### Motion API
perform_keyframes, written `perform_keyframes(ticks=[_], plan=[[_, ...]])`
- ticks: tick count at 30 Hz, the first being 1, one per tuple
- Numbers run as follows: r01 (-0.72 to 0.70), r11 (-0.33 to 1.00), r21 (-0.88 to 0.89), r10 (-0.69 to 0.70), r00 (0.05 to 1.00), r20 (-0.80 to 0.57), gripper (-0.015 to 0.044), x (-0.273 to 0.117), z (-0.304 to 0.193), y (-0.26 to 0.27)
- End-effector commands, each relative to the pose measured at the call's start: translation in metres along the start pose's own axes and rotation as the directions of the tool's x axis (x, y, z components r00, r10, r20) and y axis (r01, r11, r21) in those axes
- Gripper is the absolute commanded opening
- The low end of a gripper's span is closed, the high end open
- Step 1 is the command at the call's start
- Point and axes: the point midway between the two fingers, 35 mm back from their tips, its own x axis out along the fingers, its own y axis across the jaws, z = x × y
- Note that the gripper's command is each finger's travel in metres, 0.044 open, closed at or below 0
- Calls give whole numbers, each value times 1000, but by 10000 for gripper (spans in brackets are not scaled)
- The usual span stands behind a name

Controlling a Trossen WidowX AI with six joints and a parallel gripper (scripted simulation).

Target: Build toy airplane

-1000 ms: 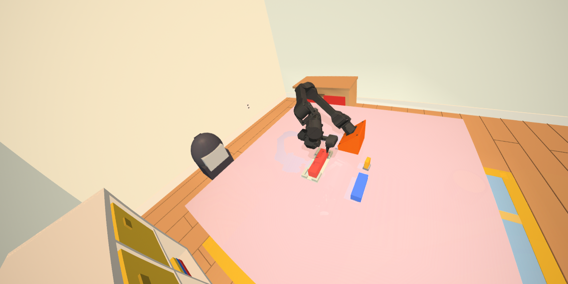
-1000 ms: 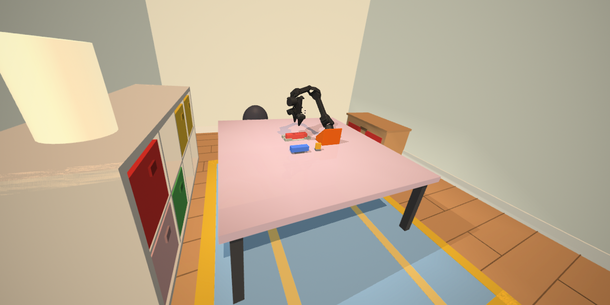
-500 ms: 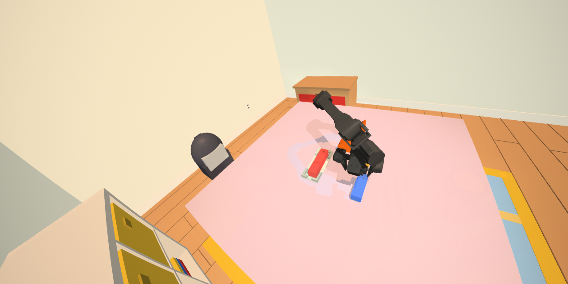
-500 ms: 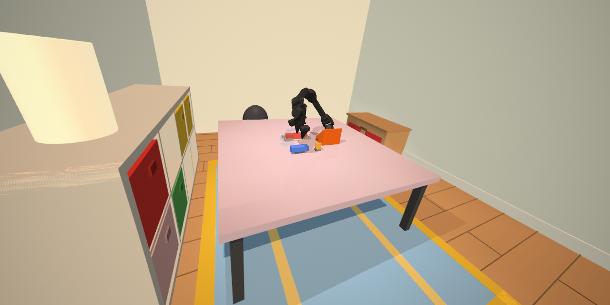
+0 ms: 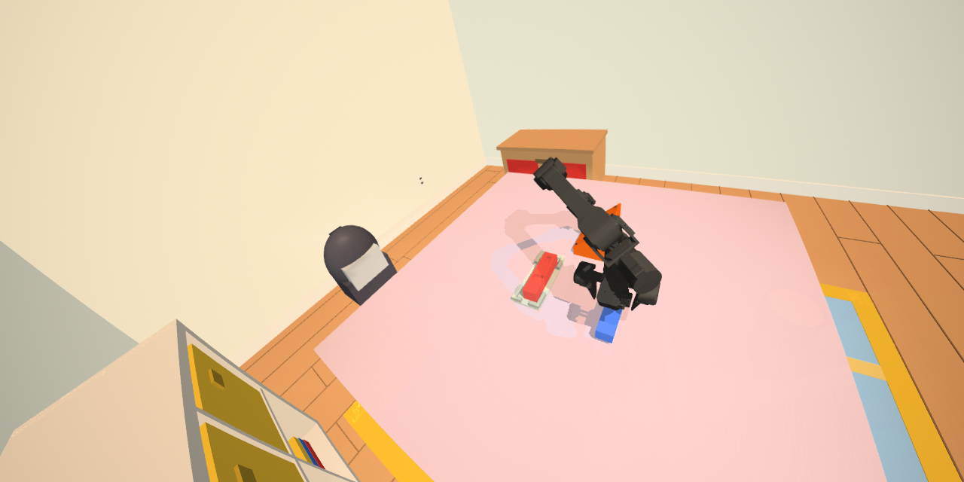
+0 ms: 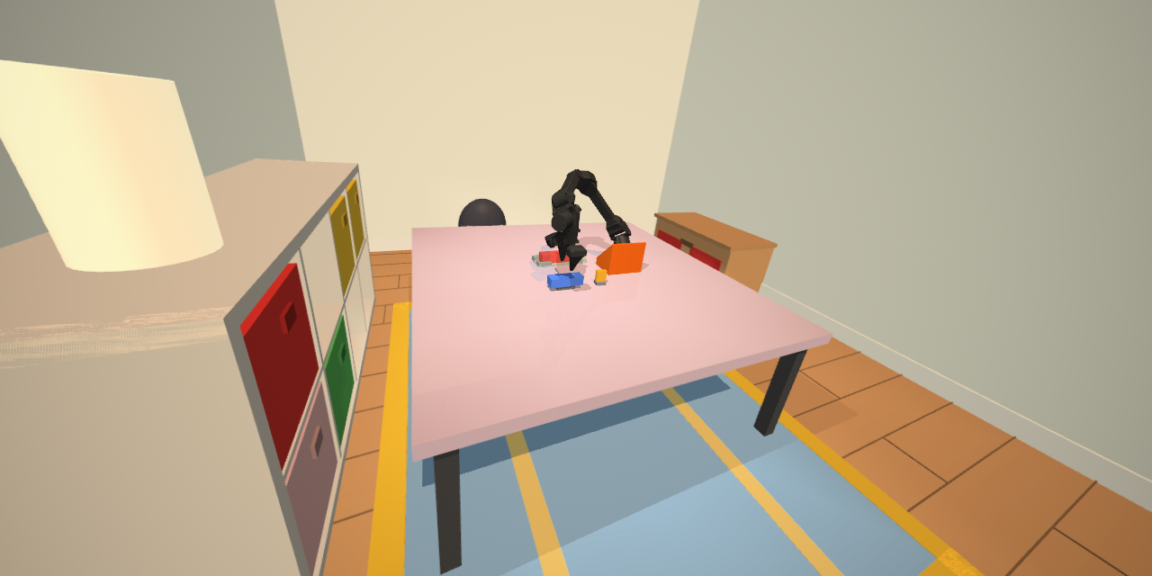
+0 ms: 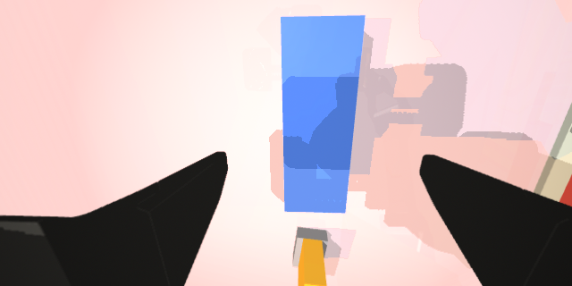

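Observation:
The red fuselage (image 5: 541, 275) (image 6: 548, 256) (image 7: 568, 197) lies in the pale jig cradle (image 5: 529, 306) (image 6: 537, 259) and looks flat; nothing stands on its top. The blue wing (image 5: 605, 329) (image 6: 564, 281) (image 7: 319, 116) lies apart from it on the table. The yellow tail fin (image 6: 600, 274) (image 7: 313, 261), on a small grey stand, is near one end of the wing; the arm hides it in the top view. My gripper (image 5: 613, 303) (image 6: 568, 259) (image 7: 322, 162) is open and empty above the wing, its fingertips on either side of it in the wrist view.
The pink table (image 5: 674, 398) (image 6: 483, 346) carries all the parts. An orange wedge-shaped block (image 5: 586, 247) (image 6: 626, 258) stands at the arm's base, behind the tail fin in the exterior view. The jig is across from the wing.

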Motion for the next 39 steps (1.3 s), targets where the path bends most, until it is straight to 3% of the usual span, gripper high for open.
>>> perform_keyframes(ticks=[1,35,39], plan=[[8,1000,-6,-8,1000,-4,440,11,-2,-1],[10,1000,-6,-10,1000,-4,440,69,-2,-2],[10,1000,-6,-10,1000,-4,335,69,-2,-2]])
